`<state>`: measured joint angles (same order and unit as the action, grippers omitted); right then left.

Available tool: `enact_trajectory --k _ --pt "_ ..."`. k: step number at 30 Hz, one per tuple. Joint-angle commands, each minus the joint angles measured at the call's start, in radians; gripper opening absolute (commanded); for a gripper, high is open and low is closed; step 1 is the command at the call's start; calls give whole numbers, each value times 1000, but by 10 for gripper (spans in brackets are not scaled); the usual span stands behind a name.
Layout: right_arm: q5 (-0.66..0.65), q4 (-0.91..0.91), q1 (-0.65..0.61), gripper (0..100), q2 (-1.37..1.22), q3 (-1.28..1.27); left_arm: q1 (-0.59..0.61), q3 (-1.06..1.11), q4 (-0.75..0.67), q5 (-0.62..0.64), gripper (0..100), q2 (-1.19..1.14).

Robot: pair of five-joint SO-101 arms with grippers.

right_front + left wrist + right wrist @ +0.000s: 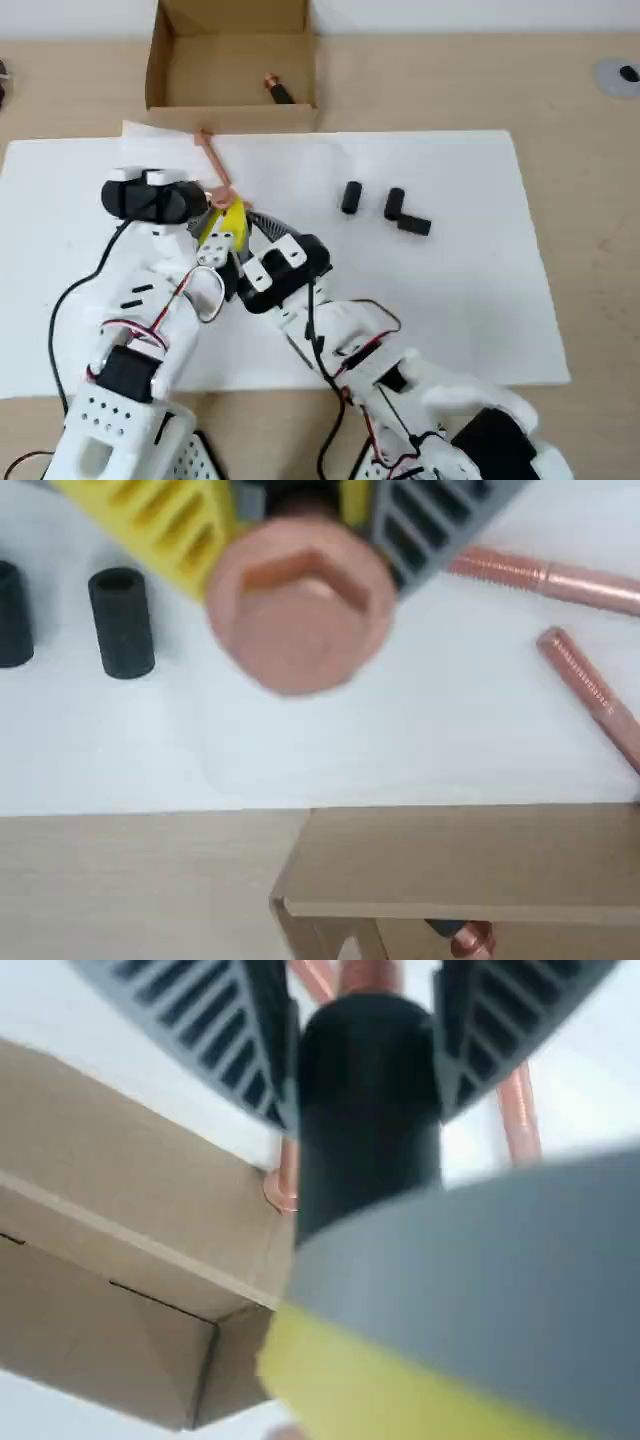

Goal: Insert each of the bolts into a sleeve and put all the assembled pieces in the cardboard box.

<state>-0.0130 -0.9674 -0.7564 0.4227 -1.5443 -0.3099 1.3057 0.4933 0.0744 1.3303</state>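
Copper-coloured hex-headed metal bolt (300, 605) sits clenched in the left tool (300, 525); the right tool (365, 1030) grips a black cylindrical sleeve (368, 1110). Both hover close together over white paper (450, 300) on the wooden table (590, 200). From them, the brown cardboard box (160, 70) lies at twelve o'clock, holding one assembled piece (277, 88), and three loose black sleeves (394, 204) lie at three o'clock.

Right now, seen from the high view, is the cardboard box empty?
No, one assembled piece, a copper bolt in a black sleeve, lies on the floor of the cardboard box.
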Motion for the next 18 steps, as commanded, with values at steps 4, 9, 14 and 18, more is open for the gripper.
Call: enact_trajectory --k 4,9,14,18 --pt "-5 20 22 12 19 81 -34 8 77 69 71 -8" --pt "-5 26 24 12 19 85 -11 -118 247 311 179 -8" --pt "-5 26 24 12 16 85 -8 -141 307 313 185 -7" --pt "-5 28 24 12 13 85 -6 -141 307 311 186 53"
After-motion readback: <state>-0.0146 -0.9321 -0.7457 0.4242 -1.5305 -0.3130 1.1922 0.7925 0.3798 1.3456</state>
